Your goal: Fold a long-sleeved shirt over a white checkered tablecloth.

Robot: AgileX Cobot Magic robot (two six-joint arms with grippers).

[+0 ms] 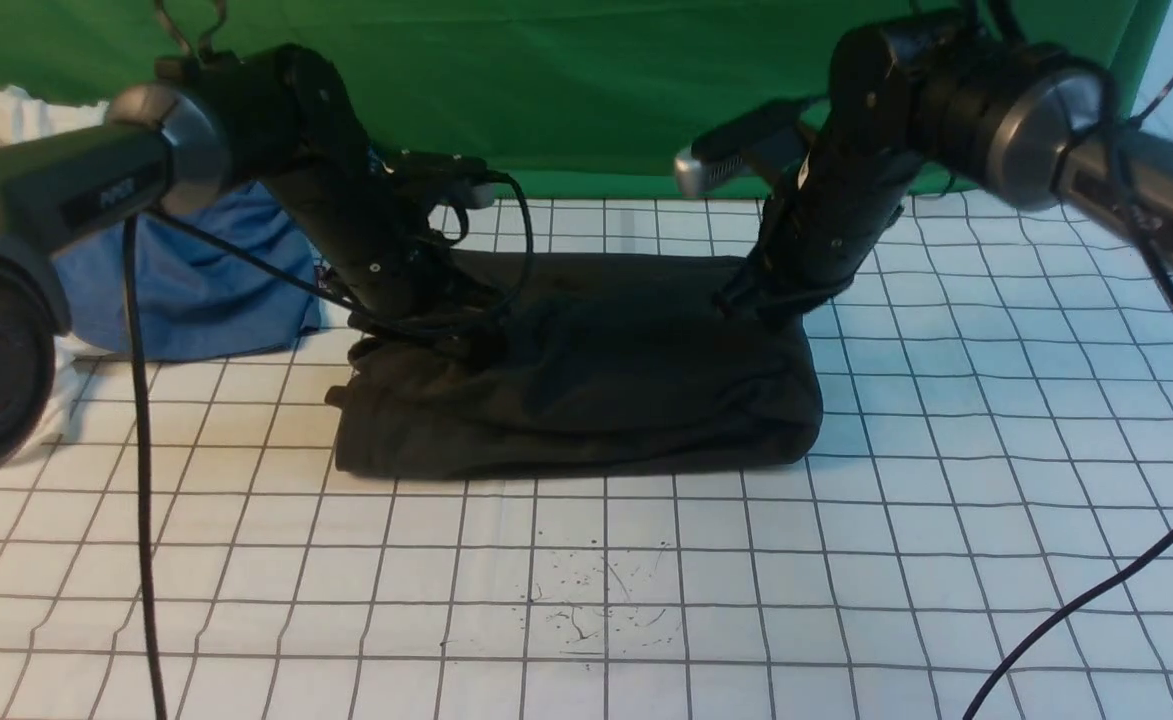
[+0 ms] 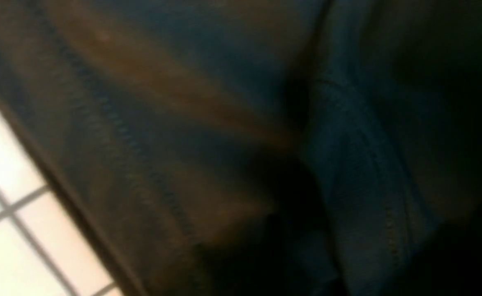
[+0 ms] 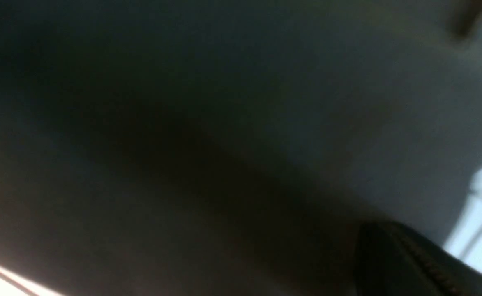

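The black long-sleeved shirt (image 1: 586, 380) lies as a thick folded bundle on the white checkered tablecloth (image 1: 846, 560). My left gripper (image 1: 424, 335) is sunk into the bundle's far left corner, where the cloth bunches up around it. At the far right corner, the fabric rises to meet my right gripper (image 1: 758, 300). Dark shirt cloth (image 2: 183, 123) fills the left wrist view, and a stitched hem runs in toward the jaws. The right wrist view is also filled with the shirt (image 3: 224, 123), again with a hem by the jaws. The fingers themselves are hidden in both.
A blue garment (image 1: 196, 280) is heaped at the back left, with a white garment (image 1: 16, 110) behind it. The green backdrop (image 1: 586, 90) closes the far side. Ink specks (image 1: 596, 600) mark the tablecloth in front. Arm cables (image 1: 141, 500) hang at both sides.
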